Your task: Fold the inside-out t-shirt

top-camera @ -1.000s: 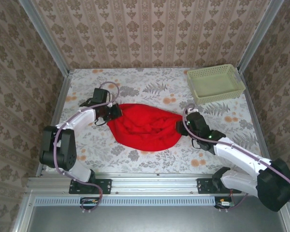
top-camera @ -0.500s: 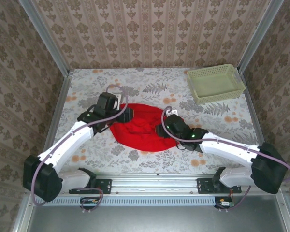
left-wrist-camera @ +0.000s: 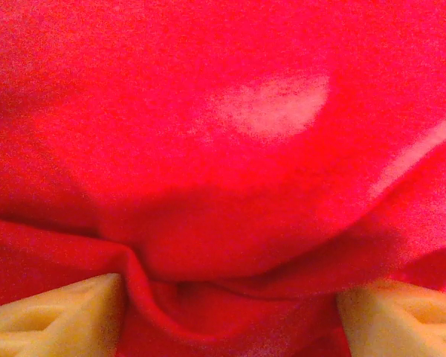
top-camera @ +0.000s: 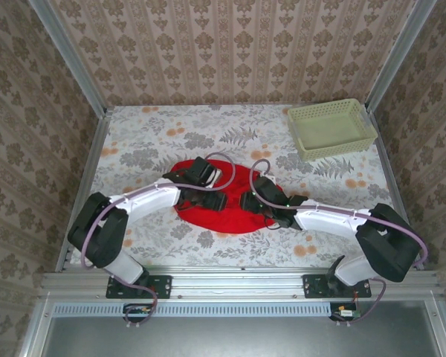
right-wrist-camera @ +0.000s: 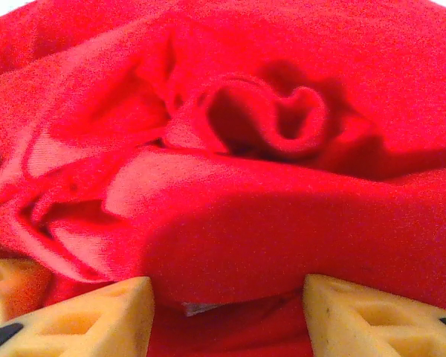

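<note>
Our left tool (left-wrist-camera: 223, 320) and right tool (right-wrist-camera: 227, 312) gape over the inside-out t-shirt (top-camera: 227, 222); closing here, we risk pinching several layers.

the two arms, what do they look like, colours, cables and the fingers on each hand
The left arm and right arm both have smooth white links between bulky black joint housings. A thin purplish cable loops free near each wrist. The left hand and right hand are black. Their fingers are pale yellow wedges with triangular hollows.
</note>
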You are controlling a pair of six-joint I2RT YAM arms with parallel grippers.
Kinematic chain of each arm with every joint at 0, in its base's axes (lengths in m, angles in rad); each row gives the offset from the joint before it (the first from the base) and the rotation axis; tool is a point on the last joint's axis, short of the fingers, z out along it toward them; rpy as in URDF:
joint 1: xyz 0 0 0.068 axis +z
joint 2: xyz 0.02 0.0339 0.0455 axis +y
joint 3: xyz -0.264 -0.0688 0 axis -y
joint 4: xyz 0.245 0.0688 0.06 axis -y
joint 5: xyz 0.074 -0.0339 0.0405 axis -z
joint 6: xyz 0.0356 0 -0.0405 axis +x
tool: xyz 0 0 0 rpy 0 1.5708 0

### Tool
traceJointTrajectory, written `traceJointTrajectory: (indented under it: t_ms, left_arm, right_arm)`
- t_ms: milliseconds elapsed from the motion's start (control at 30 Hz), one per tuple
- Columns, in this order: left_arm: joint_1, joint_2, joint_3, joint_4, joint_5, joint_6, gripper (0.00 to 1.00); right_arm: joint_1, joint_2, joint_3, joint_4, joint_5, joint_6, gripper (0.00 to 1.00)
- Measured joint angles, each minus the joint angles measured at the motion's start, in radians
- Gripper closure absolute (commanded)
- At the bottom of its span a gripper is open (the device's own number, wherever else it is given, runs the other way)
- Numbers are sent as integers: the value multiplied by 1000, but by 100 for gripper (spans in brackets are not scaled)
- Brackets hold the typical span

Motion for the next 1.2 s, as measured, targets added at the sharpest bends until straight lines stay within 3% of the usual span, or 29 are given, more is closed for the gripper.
traceJointTrajectory:
  t_ms: [167, 267, 433, 600, 867, 1200]
  left_arm:
    - [-1, 31, 22, -3, -18, 11, 52]
    - [-1, 41, 32, -7, -22, 11, 73]
    - [-1, 42, 61, -19, -19, 4, 98]
    - [-21, -20, 94, -70, -20, -9, 100]
    - [1, -296, 103, -64, 20, -53, 100]
    - [47, -317, 95, -64, 73, -79, 100]
  right_arm:
    - [-21, 8, -12, 13, -16, 9, 44]
    - [-24, 14, -12, 27, -31, 8, 43]
    - [-24, 17, -14, 41, -47, -2, 42]
    - [-24, -30, -35, 34, -48, -43, 41]
    - [16, -182, -40, 21, -48, -128, 41]
    - [100, -126, -7, 23, -55, -188, 41]
